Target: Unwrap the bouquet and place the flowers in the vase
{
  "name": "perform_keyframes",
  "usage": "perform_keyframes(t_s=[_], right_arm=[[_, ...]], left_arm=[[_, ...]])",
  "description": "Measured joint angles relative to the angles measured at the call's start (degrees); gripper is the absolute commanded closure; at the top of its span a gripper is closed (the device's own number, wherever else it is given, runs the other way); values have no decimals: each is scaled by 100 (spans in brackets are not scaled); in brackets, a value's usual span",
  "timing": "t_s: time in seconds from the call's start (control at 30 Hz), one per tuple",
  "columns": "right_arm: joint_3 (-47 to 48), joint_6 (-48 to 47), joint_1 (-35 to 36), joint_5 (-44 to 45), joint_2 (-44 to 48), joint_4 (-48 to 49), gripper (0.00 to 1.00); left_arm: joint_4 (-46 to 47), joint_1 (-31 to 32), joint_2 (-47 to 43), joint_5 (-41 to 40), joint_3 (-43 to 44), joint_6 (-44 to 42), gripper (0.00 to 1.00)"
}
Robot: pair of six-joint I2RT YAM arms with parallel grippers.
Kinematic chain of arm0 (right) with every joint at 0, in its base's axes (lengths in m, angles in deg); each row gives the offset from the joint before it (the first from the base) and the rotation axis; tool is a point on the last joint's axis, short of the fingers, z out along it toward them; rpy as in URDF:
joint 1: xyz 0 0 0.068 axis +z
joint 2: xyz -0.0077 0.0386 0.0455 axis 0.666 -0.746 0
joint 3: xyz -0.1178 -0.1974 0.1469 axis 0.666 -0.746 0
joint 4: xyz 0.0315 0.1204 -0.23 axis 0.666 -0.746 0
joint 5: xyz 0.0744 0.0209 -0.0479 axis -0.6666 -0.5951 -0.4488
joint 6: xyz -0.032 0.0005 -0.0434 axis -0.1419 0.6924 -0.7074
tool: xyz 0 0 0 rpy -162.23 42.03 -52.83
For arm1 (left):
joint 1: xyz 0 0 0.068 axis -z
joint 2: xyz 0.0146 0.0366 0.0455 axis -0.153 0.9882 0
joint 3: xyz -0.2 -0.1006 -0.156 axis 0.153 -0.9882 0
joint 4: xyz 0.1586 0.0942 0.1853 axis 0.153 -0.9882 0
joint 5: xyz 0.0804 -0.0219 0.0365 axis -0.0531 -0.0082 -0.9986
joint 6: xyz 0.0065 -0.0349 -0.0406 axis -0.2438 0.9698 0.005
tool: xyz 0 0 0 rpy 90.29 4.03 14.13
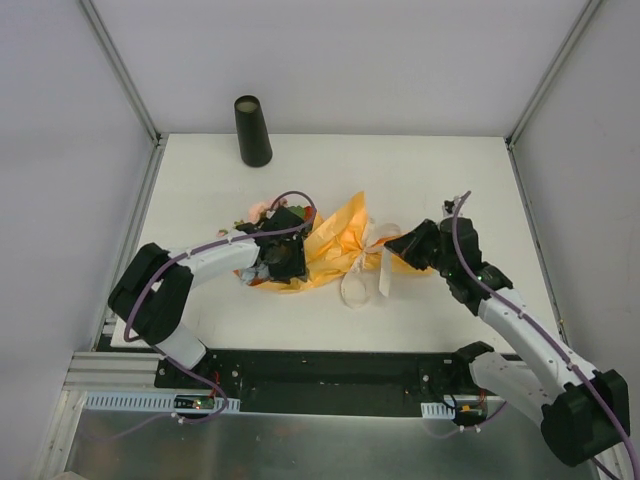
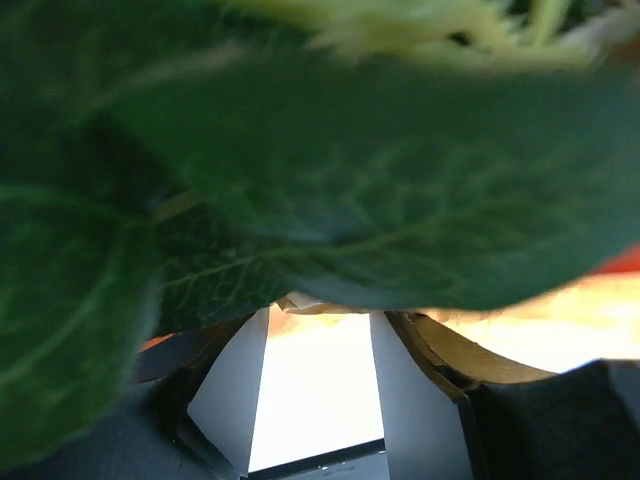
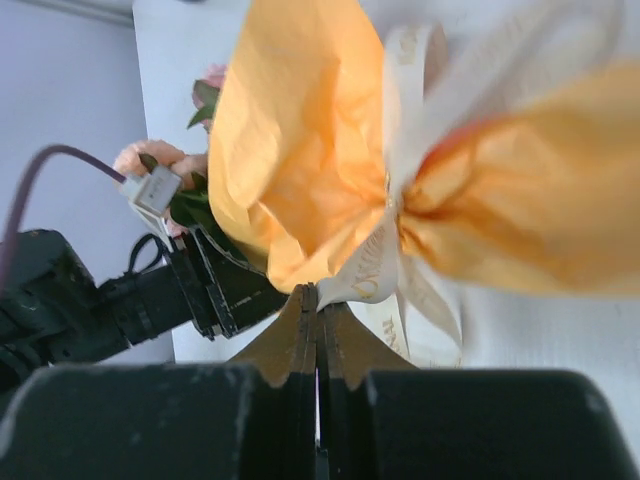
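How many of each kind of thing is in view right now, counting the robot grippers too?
vase: 1, black
bouquet: 1, wrapped in orange paper
ribbon bow: 1, cream, tied round the bouquet
grippers: 2, left gripper and right gripper
Total: 5

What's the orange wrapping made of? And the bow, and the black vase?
The orange wrapping looks like thin, slightly shiny paper: it creases sharply and light glows through it. The bow seems to be cream fabric ribbon with printed letters, hanging limp. The vase looks matte black, maybe plastic or ceramic; too far away to tell.
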Motion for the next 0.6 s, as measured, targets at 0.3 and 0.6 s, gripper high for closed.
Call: perform_keyframes(t_s=[0.3,0.6], right_arm=[[1060,-501,-597,691,118,-820,100],[2015,-654,-1141,426,-520,-1113,100]], left_arm=[[50,0,409,-22,229,13,55],[98,2,411,-264,170,94,56]])
